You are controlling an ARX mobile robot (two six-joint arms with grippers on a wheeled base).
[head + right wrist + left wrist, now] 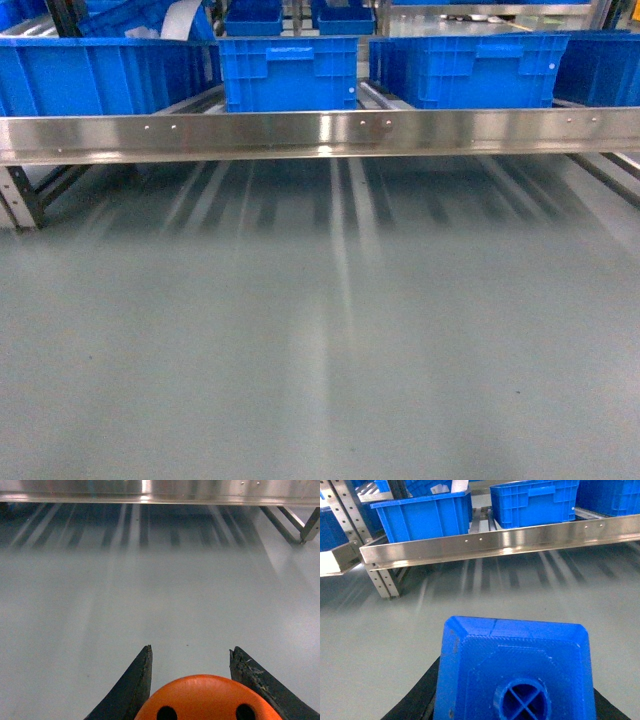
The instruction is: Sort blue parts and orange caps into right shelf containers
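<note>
left gripper (pixel 515 715) clamps blue part (pixel 515 670), fingers mostly hidden | right gripper (pixel 192 680) clamps orange cap (pixel 207 700), bottom cropped

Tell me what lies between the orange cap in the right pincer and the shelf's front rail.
Only bare grey table top, seen in the right wrist view, separates the orange cap from the front rail; streaky reflections darken it near the rail.

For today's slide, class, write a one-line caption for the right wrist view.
Right gripper holds an orange cap over a grey table top, facing the steel shelf rail.
</note>
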